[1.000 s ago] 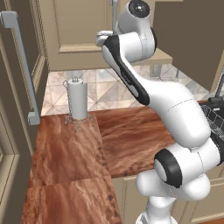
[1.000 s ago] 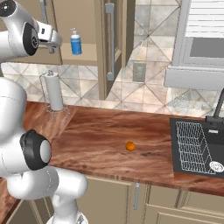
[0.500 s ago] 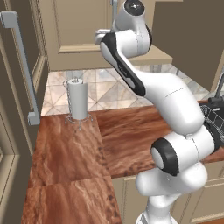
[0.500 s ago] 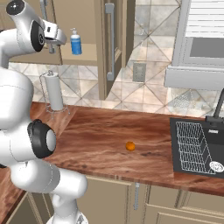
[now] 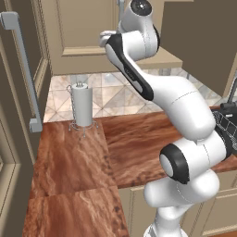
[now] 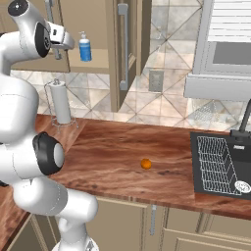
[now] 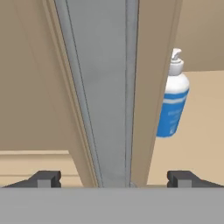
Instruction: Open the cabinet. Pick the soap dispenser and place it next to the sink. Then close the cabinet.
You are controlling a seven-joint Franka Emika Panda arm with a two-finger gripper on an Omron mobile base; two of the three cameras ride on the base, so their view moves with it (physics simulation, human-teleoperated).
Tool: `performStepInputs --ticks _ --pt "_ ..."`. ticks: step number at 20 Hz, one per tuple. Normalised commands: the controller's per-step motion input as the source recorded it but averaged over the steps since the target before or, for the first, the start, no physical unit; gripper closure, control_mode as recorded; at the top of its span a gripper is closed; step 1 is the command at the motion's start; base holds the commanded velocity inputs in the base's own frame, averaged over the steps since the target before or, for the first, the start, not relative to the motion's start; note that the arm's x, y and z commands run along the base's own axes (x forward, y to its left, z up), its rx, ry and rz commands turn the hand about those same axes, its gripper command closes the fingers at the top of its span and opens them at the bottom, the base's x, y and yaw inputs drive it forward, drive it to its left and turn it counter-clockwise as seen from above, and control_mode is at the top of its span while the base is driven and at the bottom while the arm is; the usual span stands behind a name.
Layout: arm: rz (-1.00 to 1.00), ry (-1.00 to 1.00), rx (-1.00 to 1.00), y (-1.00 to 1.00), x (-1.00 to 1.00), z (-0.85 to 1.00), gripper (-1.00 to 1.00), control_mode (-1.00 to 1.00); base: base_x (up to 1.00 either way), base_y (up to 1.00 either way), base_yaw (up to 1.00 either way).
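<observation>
A: What's left of you?
B: The towel roll (image 6: 61,103), then my claw (image 6: 62,43), fingers spread wide either side of the cabinet (image 7: 105,87) door handle, gripping nothing

A: And the dispenser (image 6: 85,47)?
B: Just right, upright on the shelf; the sink (image 6: 220,164) sits far right

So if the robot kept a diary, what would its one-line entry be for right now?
cabinet: right door open, left door closed | soap dispenser: upright on shelf inside, not grasped | gripper: open, at left door's edge | sink: nothing beside it yet

Blue soap dispenser (image 7: 173,105) with white pump, beige cabinet (image 6: 131,54), orange ball (image 6: 145,163), reddish-brown wood-grain counter (image 6: 112,147)
</observation>
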Motion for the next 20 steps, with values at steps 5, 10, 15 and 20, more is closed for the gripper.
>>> performStepInputs --ticks 5,10,15,20 --pt "0.0 0.0 0.0 0.0 0.21 -0.17 -1.0 -1.0 0.0 0.0 0.0" --pt "-0.01 0.0 0.0 0.0 0.03 -0.05 1.0 -1.0 0.0 0.0 0.0" --pt "0.0 0.0 0.0 0.0 0.0 0.0 1.0 -1.0 0.0 0.0 0.0" --pt "0.0 0.0 0.0 0.0 0.0 0.0 1.0 -1.0 0.0 0.0 0.0"
